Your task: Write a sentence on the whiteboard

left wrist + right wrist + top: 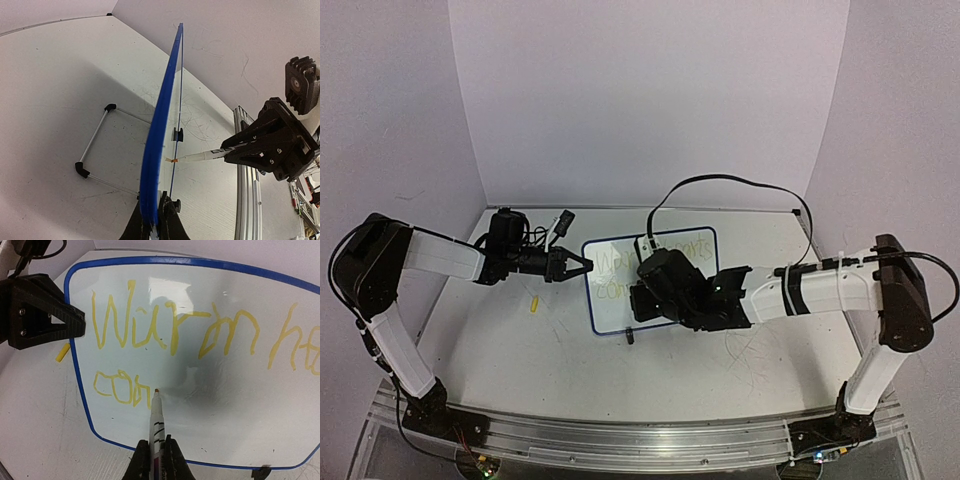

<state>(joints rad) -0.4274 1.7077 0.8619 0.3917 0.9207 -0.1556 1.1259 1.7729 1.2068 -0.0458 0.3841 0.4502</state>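
Left side: the small yellow piece [533,303] lies on the table [520,360], just left of the board and apart from it; I cannot tell what it is.

The left gripper [582,267] reaches in from the left. Its jaws are clamped on the blue frame at the left edge of the whiteboard [615,315]. My left wrist view shows the fingers [167,220] pinching that frame from both faces.

The whiteboard stands at the middle of the table, tilted back on its wire stand [94,139], whose two black-tipped feet rest on the tabletop behind it.

The sentence [172,337] is in yellow strokes on the board's face. The top line begins with what reads as "Warm", followed by "he", and runs out of my right wrist view. The second line so far reads roughly "con", at lower left.

The marker [157,422] has its tip touching the board just right of the last stroke of that second line.

The right gripper [155,452] comes in from the right, in front of the board, its jaws closed on the marker's barrel.
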